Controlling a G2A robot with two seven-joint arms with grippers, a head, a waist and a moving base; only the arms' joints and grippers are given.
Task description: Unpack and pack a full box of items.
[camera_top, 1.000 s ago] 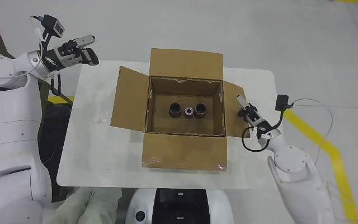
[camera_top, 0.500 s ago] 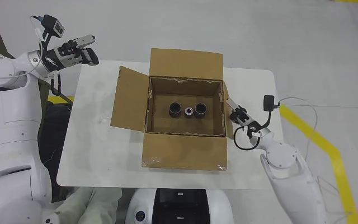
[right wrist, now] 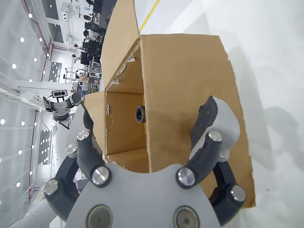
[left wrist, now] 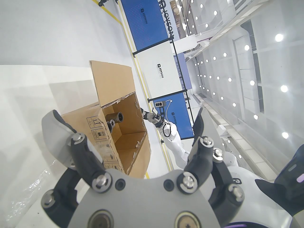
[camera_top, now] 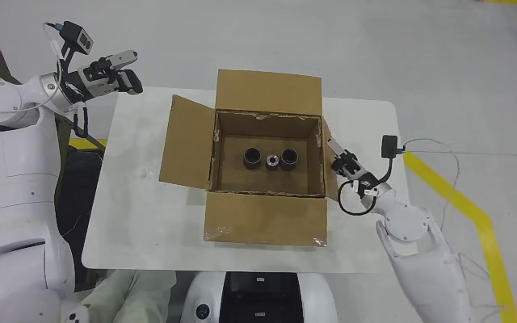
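An open cardboard box [camera_top: 269, 220] stands in the middle of the white table [camera_top: 121, 210]. On its floor lie two dark metal cylinders [camera_top: 254, 158] with a smaller silver ring between them, [camera_top: 273, 160], [camera_top: 290, 157]. My right gripper [camera_top: 334, 153] is at the box's right flap [right wrist: 190, 77], open, both fingers on the same side of it. One cylinder [right wrist: 139, 114] shows past that flap. My left gripper [camera_top: 133, 70] hangs open and empty above the table's far left corner, away from the box [left wrist: 123, 124].
The back flap [camera_top: 269, 89], left flap [camera_top: 187, 141] and front flap lie spread outward on the table. A bit of clear plastic film [camera_top: 149, 169] lies left of the box. Bare table surface lies to the left and to the right of the box.
My right gripper has moved left up to the box, and the right flap now sticks out less than before. The left arm has kept still.
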